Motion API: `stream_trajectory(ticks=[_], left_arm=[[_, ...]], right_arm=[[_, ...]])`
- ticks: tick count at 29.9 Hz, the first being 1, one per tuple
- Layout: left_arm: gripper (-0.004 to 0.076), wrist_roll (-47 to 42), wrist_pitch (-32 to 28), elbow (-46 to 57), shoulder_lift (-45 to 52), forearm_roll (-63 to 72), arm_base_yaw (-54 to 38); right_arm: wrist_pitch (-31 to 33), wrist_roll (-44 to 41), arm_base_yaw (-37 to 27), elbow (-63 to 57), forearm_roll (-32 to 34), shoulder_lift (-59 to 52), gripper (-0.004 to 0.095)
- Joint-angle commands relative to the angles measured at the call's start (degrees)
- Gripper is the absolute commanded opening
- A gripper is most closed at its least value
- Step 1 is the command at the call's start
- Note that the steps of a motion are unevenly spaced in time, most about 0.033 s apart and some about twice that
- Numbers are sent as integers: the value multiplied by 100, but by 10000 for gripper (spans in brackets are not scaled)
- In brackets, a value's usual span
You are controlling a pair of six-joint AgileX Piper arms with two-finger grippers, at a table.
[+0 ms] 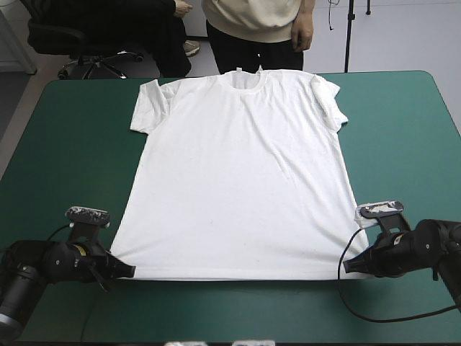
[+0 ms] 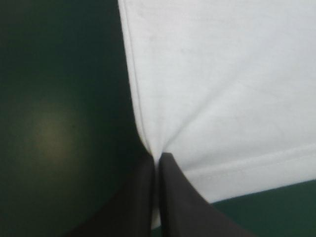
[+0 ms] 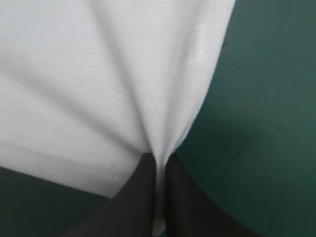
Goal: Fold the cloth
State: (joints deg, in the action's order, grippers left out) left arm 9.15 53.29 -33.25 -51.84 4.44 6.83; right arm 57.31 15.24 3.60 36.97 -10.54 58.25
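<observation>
1. The T-shirt [image 1: 241, 180] is seen spread flat on the teal-green cover [image 1: 65, 151], with the collar toward the far edge, the hem toward the near edge, and both short sleeves laid out to the sides.
2. The left gripper [image 1: 124, 269] is set at the hem's left corner. In its wrist view the black fingers [image 2: 177, 207] are pressed all but together, with the corner of white fabric pinched between them and drawn into a small pucker.
3. The right gripper [image 1: 351, 265] is set at the hem's right corner and is likewise nearly closed on the fabric (creases are seen fanning out from the pinch in its wrist view).
4. The shirt is judged light, soft and limp. No shape would be kept once it is lifted, and the unsupported middle of the hem would likely sag between the 2 holds.
5. The 2 hem corners are judged the right places to be held, since an even lift there would let the hem be carried toward the collar. Fabric this thin could slip out if either pinch is shallow.
</observation>
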Motion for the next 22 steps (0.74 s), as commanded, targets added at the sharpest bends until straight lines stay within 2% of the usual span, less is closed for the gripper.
stream_trajectory(ticks=[1,7,9,11,15,17,19,22], left_arm=[[-17,-29,-108,103,107,170,-2],[-15,23,-80,192,96,213,-2],[15,138,-94,192,96,253,-2],[92,169,-94,192,96,308,-2],[318,183,-270,192,96,495,-2],[406,183,-514,192,96,601,-2],[447,137,-954,123,96,673,-2],[448,-455,-1778,-166,-59,403,-2]], right_arm=[[-199,37,-2,-65,-74,-77,4],[-227,367,-2,-136,-224,-26,11],[-227,415,-2,-136,-253,-26,60],[-237,441,-2,-136,-295,-26,146],[-327,441,-2,-136,-467,-26,402],[-366,431,-2,-80,-538,-26,463],[-430,443,-2,92,-528,-26,485],[-633,443,-2,583,-339,-26,484]])
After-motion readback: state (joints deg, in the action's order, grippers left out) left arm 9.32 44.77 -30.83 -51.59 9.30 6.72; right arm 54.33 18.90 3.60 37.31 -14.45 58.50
